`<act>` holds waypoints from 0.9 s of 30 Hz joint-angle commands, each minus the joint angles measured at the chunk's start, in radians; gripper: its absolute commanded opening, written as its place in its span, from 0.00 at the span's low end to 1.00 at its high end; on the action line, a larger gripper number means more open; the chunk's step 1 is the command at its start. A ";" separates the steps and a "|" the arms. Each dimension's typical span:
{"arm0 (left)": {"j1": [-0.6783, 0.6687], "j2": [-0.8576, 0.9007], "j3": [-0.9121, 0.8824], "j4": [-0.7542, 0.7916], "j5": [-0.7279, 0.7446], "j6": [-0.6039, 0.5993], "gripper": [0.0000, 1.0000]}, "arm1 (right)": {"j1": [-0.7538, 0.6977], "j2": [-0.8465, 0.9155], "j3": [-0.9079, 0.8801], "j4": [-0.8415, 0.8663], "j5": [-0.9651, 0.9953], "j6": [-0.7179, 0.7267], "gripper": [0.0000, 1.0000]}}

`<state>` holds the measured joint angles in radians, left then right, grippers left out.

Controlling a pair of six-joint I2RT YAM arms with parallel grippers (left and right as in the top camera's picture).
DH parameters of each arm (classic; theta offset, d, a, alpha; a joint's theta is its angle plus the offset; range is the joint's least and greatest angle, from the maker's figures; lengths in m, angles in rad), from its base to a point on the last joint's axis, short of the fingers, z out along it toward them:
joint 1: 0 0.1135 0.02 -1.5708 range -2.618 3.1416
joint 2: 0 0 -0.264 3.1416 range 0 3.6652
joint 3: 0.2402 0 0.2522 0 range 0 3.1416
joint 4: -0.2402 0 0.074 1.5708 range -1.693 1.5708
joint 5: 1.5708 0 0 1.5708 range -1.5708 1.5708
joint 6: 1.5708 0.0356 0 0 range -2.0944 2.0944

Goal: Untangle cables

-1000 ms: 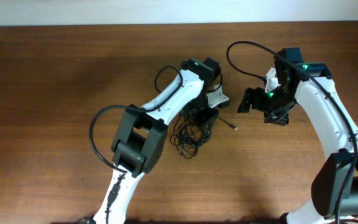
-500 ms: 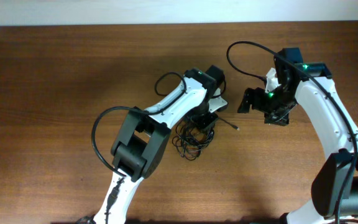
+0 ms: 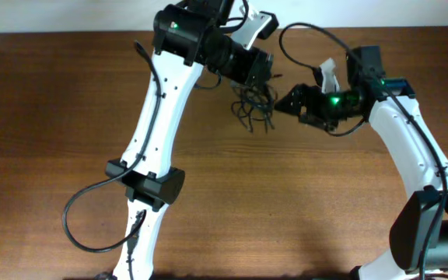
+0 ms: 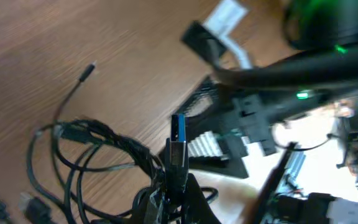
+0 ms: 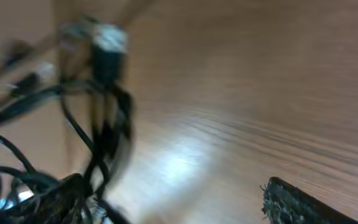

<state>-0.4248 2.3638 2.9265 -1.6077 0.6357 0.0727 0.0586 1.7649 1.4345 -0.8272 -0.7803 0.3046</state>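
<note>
The cables (image 3: 253, 107) are a bunch of thin black cords, hanging in loose loops above the wooden table. My left gripper (image 3: 261, 71) is raised high and is shut on one cord just behind its blue-tipped plug (image 4: 178, 130); the jaws (image 4: 176, 202) pinch it at the bottom of the left wrist view, and the loops (image 4: 82, 155) dangle to the left. My right gripper (image 3: 285, 103) is open right beside the bunch. In the blurred right wrist view the cords (image 5: 104, 93) hang by the left finger of the open jaws (image 5: 173, 208).
The brown wooden table (image 3: 68, 117) spreads to the left and front. A thick black arm cable (image 3: 302, 58) arcs above my right arm. Another thick loop (image 3: 84, 225) hangs by the left arm's base. A white wall strip (image 3: 53, 15) runs along the far edge.
My left arm has swung up and toward the far edge, lifting the bunch of cables off the table. My right gripper has turned and moved left, up to the hanging bunch.
</note>
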 commanded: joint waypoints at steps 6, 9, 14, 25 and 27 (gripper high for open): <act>0.029 -0.014 0.053 0.049 0.140 -0.094 0.00 | 0.046 0.008 0.011 0.204 -0.124 0.307 0.83; 0.035 -0.024 0.053 0.148 0.214 -0.187 0.00 | 0.120 0.079 0.009 0.211 -0.076 0.385 0.58; 0.243 -0.219 0.053 0.332 0.199 -0.297 0.00 | 0.044 0.089 0.008 0.127 0.019 0.348 0.04; 0.640 -0.266 0.052 0.151 -0.286 -0.304 0.00 | -0.220 0.089 0.008 -0.188 0.456 0.091 0.08; 0.664 -0.266 0.052 0.123 -0.318 -0.304 0.00 | -0.255 0.089 0.008 -0.200 0.505 0.091 0.12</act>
<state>0.1677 2.1250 2.9547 -1.5024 0.4953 -0.2302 -0.1314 1.8393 1.4612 -1.0130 -0.4984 0.4229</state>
